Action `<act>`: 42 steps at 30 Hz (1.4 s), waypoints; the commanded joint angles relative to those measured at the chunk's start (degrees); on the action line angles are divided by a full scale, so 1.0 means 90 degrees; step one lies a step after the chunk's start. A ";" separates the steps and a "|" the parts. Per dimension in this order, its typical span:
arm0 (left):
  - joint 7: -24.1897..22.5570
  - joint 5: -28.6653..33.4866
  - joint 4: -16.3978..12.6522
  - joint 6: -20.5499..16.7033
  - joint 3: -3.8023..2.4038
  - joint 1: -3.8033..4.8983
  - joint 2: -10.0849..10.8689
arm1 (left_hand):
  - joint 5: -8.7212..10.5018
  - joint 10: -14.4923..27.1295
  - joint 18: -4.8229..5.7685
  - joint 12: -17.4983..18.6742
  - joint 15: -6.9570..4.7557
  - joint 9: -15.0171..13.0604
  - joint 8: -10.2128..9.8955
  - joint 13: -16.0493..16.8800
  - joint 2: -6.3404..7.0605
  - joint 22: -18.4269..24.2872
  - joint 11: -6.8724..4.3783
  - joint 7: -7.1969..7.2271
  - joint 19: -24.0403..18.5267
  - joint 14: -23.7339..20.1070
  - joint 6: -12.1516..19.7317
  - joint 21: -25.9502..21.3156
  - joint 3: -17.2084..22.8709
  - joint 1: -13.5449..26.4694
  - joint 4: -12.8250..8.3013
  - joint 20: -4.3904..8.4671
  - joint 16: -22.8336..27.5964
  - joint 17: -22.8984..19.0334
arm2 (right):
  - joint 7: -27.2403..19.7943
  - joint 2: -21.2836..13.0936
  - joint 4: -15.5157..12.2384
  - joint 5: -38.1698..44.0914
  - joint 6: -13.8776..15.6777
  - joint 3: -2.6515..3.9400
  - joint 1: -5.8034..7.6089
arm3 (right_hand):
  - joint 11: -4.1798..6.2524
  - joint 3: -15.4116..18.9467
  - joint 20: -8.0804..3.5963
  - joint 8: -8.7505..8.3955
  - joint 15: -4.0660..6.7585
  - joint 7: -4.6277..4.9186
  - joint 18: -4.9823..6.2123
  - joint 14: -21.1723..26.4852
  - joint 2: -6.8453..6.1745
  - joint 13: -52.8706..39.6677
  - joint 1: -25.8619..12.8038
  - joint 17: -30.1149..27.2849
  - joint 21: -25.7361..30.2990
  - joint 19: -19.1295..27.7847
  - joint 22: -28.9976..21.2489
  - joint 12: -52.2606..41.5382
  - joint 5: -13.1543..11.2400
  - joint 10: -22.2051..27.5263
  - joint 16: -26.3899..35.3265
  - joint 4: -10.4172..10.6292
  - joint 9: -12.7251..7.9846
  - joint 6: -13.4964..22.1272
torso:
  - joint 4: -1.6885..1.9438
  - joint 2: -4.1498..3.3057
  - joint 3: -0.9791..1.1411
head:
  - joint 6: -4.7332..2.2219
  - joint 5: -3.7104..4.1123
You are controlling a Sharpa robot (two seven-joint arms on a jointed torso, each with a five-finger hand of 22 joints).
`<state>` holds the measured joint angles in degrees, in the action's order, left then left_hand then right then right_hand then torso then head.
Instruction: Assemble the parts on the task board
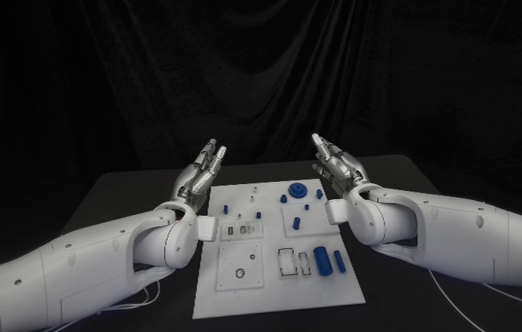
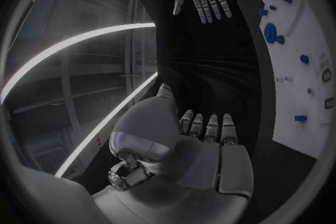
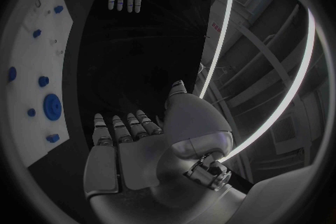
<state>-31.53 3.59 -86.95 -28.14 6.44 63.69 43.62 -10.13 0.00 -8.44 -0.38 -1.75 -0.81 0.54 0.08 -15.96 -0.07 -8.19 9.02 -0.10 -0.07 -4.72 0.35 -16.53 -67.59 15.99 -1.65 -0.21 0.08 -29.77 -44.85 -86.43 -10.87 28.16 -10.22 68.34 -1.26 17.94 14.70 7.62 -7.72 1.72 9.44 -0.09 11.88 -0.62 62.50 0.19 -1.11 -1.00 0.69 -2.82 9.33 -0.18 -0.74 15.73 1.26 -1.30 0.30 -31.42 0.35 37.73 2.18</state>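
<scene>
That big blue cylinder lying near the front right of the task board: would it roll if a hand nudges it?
Probably. The blue cylinder looks round and smooth and lies on its side on the white task board, so a sideways push would likely roll it. It seems rigid. Its smooth surface may slip in a loose grip.

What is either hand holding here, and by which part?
Nothing. The left hand and right hand are open, fingers extended, flanking the task board.

Task board sides hidden under arms; tiny parts unclear.
</scene>
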 commanded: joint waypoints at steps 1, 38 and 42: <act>-0.0547 0.0463 0.0072 0.1579 0.0117 0.0113 -0.0045 | -0.0118 0.0000 -0.0185 0.0042 -0.0252 -0.0014 0.0041 -0.0009 -0.0050 0.0007 0.0013 -0.0024 0.0011 0.0008 -0.0095 -0.0039 -0.0016 -0.0354 0.0075 -0.0142 0.0023 -0.0008 | 0.0092 -0.0015 0.0077 -0.0932 -0.1434 -0.0144 0.0161 | -0.0375 -0.0086 0.0196 0.0626 -0.0232 0.0315 0.0087 -0.0059 -0.0075 -0.0074 0.0912 0.0066 -0.0105 -0.0059 0.0033 -0.0445 0.0351 -0.0081 -0.0270 -0.0104 0.0083 -0.0185 | 0.0002 -0.0002 0.0001 | -0.0001 0.0000; -0.1833 -0.0493 -0.0263 0.3456 0.0627 0.0420 0.1526 | -0.0374 -0.0207 -0.0165 -0.0067 0.0204 -0.0061 0.0098 0.0058 0.0005 -0.0003 0.0596 -0.0228 0.0025 0.0008 -0.0488 -0.0025 -0.0069 -0.0711 0.0083 -0.0473 0.0023 -0.0008 | 0.2289 -0.0471 0.0226 0.3039 -0.2927 -0.0441 0.1389 | -0.1048 -0.0525 -0.0349 0.2541 0.0159 0.0867 0.0109 -0.5784 -0.0406 -0.0320 0.3540 0.0636 -0.3879 -0.5947 0.1621 -0.4020 0.1887 -0.2644 -0.3711 -0.1189 0.0286 -0.2995 | 0.0114 -0.0334 -0.0013 | 0.1363 -0.0419; -0.1864 -0.0436 -0.0477 0.3417 0.0627 0.0426 0.1759 | -0.0377 -0.0210 -0.0163 -0.0069 0.0204 -0.0062 0.0099 0.0059 0.0002 -0.0004 0.0605 -0.0238 0.0025 0.0008 -0.0494 -0.0024 -0.0069 -0.0709 0.0084 -0.0470 0.0023 -0.0008 | 0.2985 -0.0474 0.0130 0.4386 -0.2805 -0.0441 0.1692 | -0.0868 -0.0515 -0.0600 0.2376 0.0467 0.0818 0.0123 -0.6933 -0.0491 -0.0319 0.3635 0.0835 -0.4735 -0.6561 0.2132 -0.3896 0.1773 -0.3271 -0.4129 -0.1201 0.0275 -0.3459 | 0.0158 -0.0489 -0.0008 | 0.1363 -0.0352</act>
<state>-38.68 -0.12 -90.69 3.58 12.14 67.38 59.35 -13.24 -1.86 -9.31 -0.61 0.22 -1.39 1.45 0.56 -15.82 -0.14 -3.23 6.77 0.23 0.02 -9.02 0.35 -16.89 -73.38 16.68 -5.96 -0.21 0.05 -11.56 -49.07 -84.93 14.55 1.86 -14.20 83.33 -9.23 13.12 9.47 29.06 -3.78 9.06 9.88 -61.57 7.45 -3.53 94.95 7.57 -43.17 -59.46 19.61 -37.89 25.36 -29.33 -37.54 4.88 3.79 -32.26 1.37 -34.80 0.21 50.01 -1.26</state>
